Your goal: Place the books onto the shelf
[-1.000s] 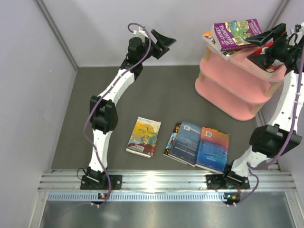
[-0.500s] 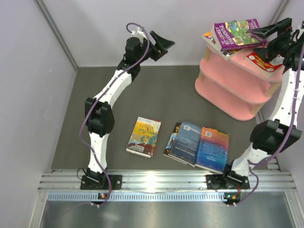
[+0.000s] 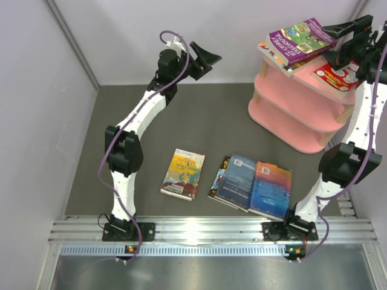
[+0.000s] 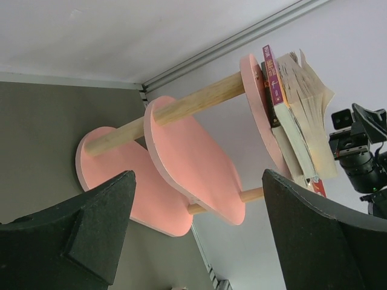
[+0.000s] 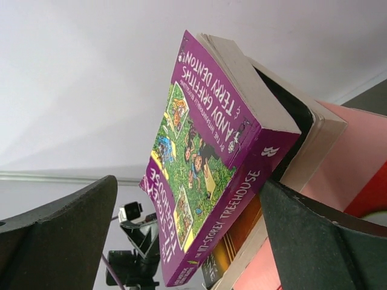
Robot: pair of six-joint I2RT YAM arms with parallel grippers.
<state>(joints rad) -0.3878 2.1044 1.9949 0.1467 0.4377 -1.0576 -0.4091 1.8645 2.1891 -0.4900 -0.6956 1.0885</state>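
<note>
The pink shelf (image 3: 290, 112) stands at the back right. On its top board a purple Treehouse book (image 3: 299, 36) lies tilted on a pale-edged book (image 3: 279, 59), with a red book (image 3: 331, 75) beside them. My right gripper (image 3: 334, 41) is open at the purple book's right end. In the right wrist view that book (image 5: 205, 163) fills the gap of the right gripper (image 5: 187, 181), its near edge raised off the one beneath (image 5: 314, 145). My left gripper (image 3: 205, 57) hangs open and empty at the back, facing the shelf (image 4: 193, 157). A yellow book (image 3: 183, 173) and two blue books (image 3: 239, 180) (image 3: 271, 188) lie on the floor.
A dark book (image 3: 217, 179) pokes out from under the left blue one. Grey walls close in on the left, the back and the right. The arm bases sit on a metal rail (image 3: 199, 229) at the near edge.
The right gripper has risen and pulled back a little. The purple book's right end has swung toward the back and the book has turned. The left arm has bent slightly more.
</note>
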